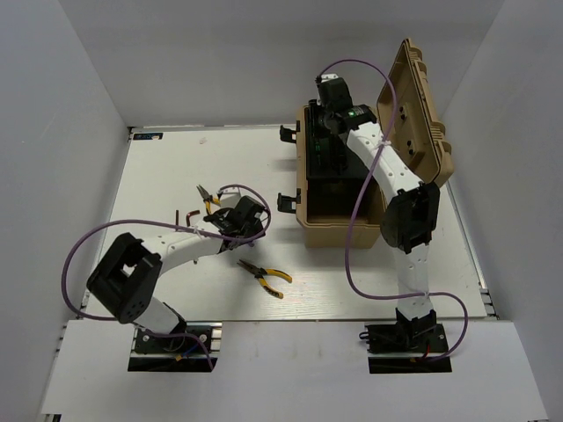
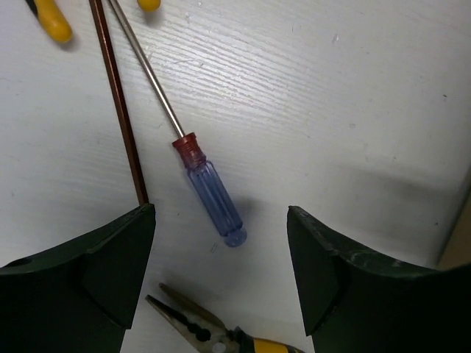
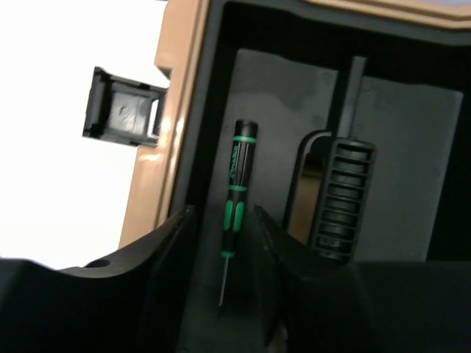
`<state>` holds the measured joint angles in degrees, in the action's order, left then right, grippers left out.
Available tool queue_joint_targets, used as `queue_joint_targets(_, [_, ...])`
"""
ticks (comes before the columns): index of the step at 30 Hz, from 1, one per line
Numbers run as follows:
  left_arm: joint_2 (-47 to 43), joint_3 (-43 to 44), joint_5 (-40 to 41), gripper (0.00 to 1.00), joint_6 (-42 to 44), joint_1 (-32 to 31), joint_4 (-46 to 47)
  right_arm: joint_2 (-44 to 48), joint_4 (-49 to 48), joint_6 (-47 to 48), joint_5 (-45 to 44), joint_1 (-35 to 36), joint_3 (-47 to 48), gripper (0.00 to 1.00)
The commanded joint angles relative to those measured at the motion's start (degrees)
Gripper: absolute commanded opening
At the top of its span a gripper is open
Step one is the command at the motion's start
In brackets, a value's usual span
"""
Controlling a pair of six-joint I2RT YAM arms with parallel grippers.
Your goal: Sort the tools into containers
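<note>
A blue-handled screwdriver with a red collar (image 2: 213,197) lies on the white table, its handle end between the tips of my open left gripper (image 2: 221,215), which hovers above it (image 1: 237,220). A brown hex key (image 2: 118,103) lies beside its shaft. One pair of yellow-handled pliers (image 1: 264,277) lies near the table front, its nose in the left wrist view (image 2: 199,331). A second pair (image 1: 209,198) lies further back. My right gripper (image 3: 224,213) is inside the tan case (image 1: 303,189), jaws apart around a green/black screwdriver (image 3: 237,191) in the case's black tray.
The case lid (image 1: 422,114) stands open at the right. Black latches (image 1: 288,201) stick out of the case's left wall. A black ribbed handle (image 3: 338,198) sits inside the case. More hex keys (image 1: 182,215) lie left of my left gripper.
</note>
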<state>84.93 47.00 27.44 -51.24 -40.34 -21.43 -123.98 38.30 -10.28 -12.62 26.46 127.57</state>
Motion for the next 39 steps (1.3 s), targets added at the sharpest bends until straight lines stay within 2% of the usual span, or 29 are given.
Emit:
queue_joint_targets(1, [1.9,3.62,-1.95,0.82,0.71,0.96,0.42,3.13,0.45,-0.26,1.99,0.7,-0.56,0.44])
queue_joint_targets(9, [6.66,7.04,-3.62,0.78,-0.52,1.58,-1.16,8.75,0.81,-1.31,5.49,0.7,-5.66,0.46])
queue_joint_targets(12, [8.94,8.89,-3.62,0.75,-2.27,1.58,-4.92,11.47,0.55,-2.19,7.43,0.53,-8.3,0.46])
queue_joint_targets(16, [11.4,10.56,-3.1,0.7,-4.21,1.58,-7.13,14.38,0.19,-2.64,9.28,0.7,-11.37,0.46])
queue_joint_targets(20, [12.72,10.57,-3.1,0.6,-5.26,1.58,-7.66,16.93,-0.33,-2.9,10.69,0.52,-14.36,0.46])
queue_joint_targets(23, [12.72,10.57,-3.1,0.58,-5.27,1.58,-7.66,19.3,-0.69,-2.72,11.83,0.7,-16.38,0.46])
queue_joint_targets(26, [12.72,9.34,-3.1,0.45,-5.27,1.58,-7.66,20.36,-0.6,-2.63,14.11,0.7,-17.27,0.46])
queue_joint_targets(27, [12.72,9.33,-3.1,0.32,-5.27,1.58,-7.14,20.45,-0.51,-2.38,14.81,0.7,-17.18,0.46])
queue_joint_targets(29, [11.85,9.33,-3.1,0.16,-5.27,1.58,-7.13,20.97,0.1,-1.15,16.56,0.88,-17.0,0.46])
queue_joint_targets(33, [9.56,12.67,-0.99,0.02,-3.86,1.58,-8.89,22.47,0.37,1.93,20.61,1.14,-16.91,0.46])
queue_joint_targets(35, [7.72,15.21,1.47,0.01,-2.9,0.96,-10.46,23.26,0.28,3.94,23.94,1.23,-17.35,0.4])
queue_joint_targets(36, [7.19,16.09,2.0,0.0,-1.77,0.96,-10.47,23.7,0.37,4.39,23.96,1.14,-17.7,0.23])
queue_joint_targets(39, [4.99,19.26,3.32,0.0,0.78,0.96,-12.13,24.92,0.19,5.71,25.1,1.58,-18.58,0.0])
